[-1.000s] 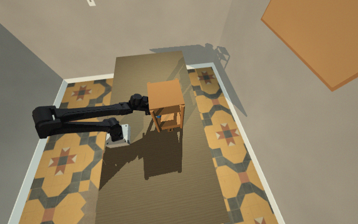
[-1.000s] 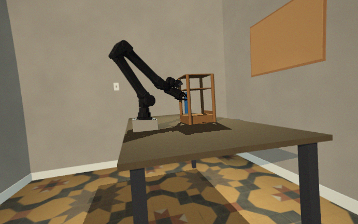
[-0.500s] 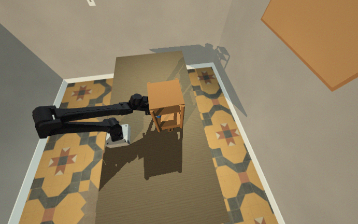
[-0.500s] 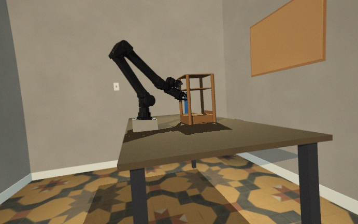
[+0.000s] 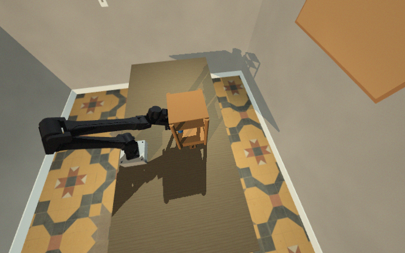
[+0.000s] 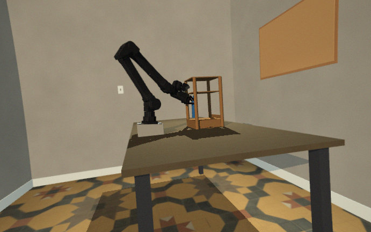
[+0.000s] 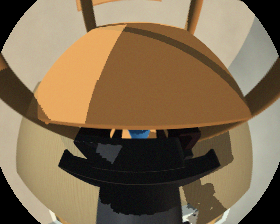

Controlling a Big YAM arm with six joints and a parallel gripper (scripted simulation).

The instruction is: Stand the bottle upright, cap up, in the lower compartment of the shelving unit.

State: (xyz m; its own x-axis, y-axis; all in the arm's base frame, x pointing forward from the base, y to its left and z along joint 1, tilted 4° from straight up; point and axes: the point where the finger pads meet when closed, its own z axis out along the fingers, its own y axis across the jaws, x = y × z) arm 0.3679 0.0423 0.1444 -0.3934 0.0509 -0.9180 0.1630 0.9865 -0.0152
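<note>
Your gripper [image 5: 167, 126] [image 6: 192, 99] [image 7: 139, 130] is partly open, fingers clamped on upper part of blue bottle [image 5: 180, 132] [image 6: 193, 110] [image 7: 139, 134]. Bottle upright at lower compartment of shelf [image 5: 187, 105] [image 6: 220, 101] [image 7: 141, 75]; you can't tell if base touches compartment floor. Wrist slopes down beneath top board. Your arm [image 5: 102, 125] [image 6: 152, 73] folds sharply at high elbow, forearm descending toward shelf.

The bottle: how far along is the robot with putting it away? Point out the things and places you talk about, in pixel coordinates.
Nearly there: the bottle [image 5: 180, 132] [image 6: 193, 110] [image 7: 139, 134] looks upright at the shelf's [image 5: 187, 106] [image 6: 220, 101] [image 7: 161, 75] lower level. The gripper [image 6: 192, 100] [image 7: 139, 133] grips it. Left: confirm its base clears the lip, unclear here; release; withdraw.
</note>
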